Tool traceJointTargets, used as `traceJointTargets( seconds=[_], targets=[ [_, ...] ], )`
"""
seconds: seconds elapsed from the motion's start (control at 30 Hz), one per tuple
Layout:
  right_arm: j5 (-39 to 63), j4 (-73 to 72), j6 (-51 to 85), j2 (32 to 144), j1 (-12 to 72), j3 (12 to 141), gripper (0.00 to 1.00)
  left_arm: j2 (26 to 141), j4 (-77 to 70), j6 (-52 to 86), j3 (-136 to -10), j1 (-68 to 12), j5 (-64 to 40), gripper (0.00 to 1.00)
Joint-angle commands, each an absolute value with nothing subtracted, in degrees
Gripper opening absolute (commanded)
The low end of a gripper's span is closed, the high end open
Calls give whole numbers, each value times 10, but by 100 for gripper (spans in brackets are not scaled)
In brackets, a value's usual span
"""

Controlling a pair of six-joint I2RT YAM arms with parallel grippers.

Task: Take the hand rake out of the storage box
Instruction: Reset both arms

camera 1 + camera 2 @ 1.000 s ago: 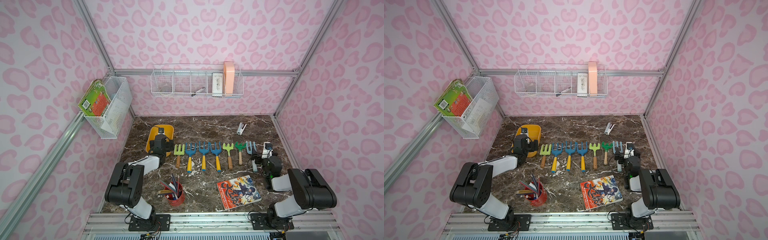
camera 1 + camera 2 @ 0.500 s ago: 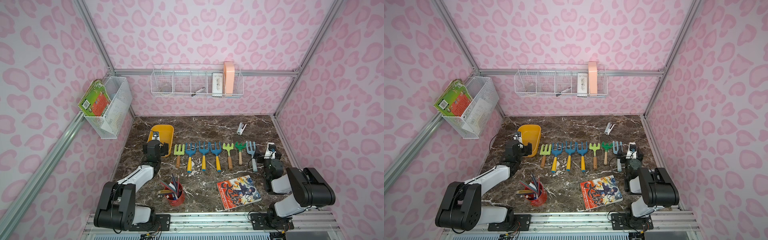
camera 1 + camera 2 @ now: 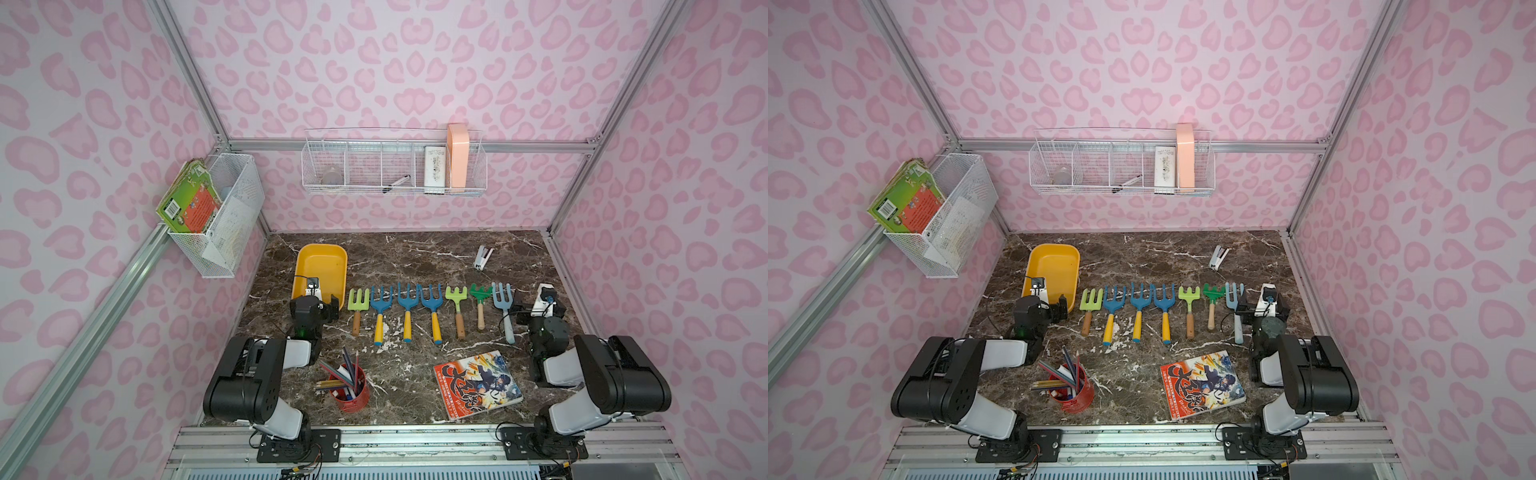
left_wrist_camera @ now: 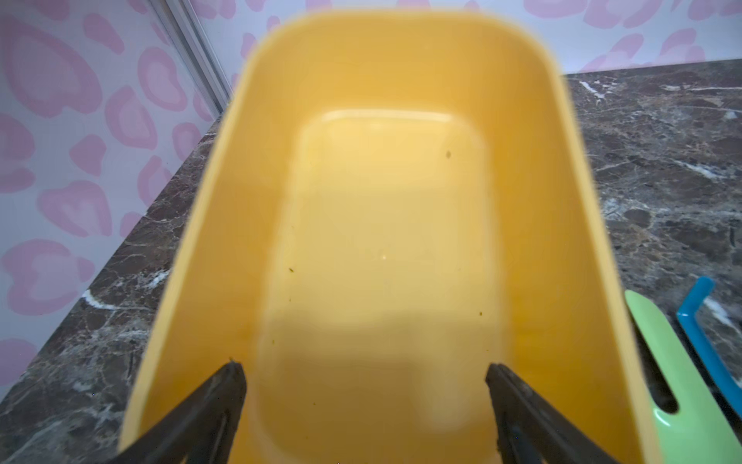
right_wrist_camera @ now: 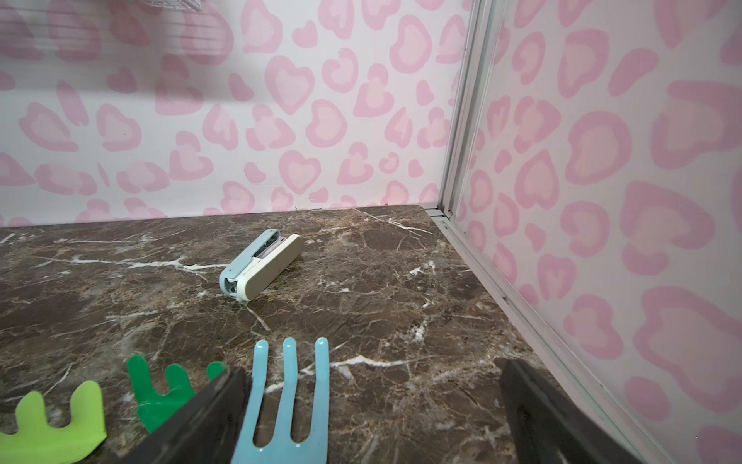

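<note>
Looks basically done: the storage box (image 3: 322, 266) is totally bare inside, and seven hand rakes (image 3: 406, 303) lie in a row on the counter (image 3: 415, 257), just beside the box on its right. From what shows, there's nothing left to pull out.

Other containers:
- The long wire basket (image 3: 361, 174) on the wall beyond the box holds a tall peach thing (image 3: 457, 158), a white pack and a pen.
- The side basket (image 3: 237, 199), up left of the box, has a green book (image 3: 187, 203).
- The red pencil cup (image 3: 353, 390), on the robot's side of the box, is stuffed with pencils.

The left gripper (image 4: 363, 367) hangs over the box's near end, spread wide and holding nothing. The right gripper (image 5: 369, 365) is spread too, at the end of the row farthest from the box, by the light-blue rake (image 5: 287, 401).

Top views overlook all; left wrist closely faces storage box (image 4: 377, 225).
</note>
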State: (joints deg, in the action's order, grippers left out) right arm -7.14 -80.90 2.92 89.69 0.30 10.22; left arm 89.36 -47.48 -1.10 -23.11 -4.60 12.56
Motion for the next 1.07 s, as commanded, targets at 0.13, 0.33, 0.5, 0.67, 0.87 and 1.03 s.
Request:
traceJointTargets(
  seconds=[0.13, 0.33, 0.5, 0.67, 0.87, 1.03],
  targets=[
    [-43, -792, 16, 898, 6, 112, 99, 898, -489, -29, -241, -46, 105, 98],
    [-43, -792, 16, 897, 6, 110, 99, 899, -490, -29, -241, -46, 105, 98],
    [-43, -793, 16, 897, 6, 111, 99, 899, -488, -28, -243, -45, 103, 98],
    [-44, -794, 15, 897, 6, 111, 99, 899, -487, -28, -243, -45, 103, 98],
    [-44, -792, 16, 897, 6, 112, 99, 899, -488, -28, -242, -44, 103, 99],
    [-43, -793, 16, 896, 4, 110, 99, 898, -488, -28, -242, -44, 103, 99]
  ],
)
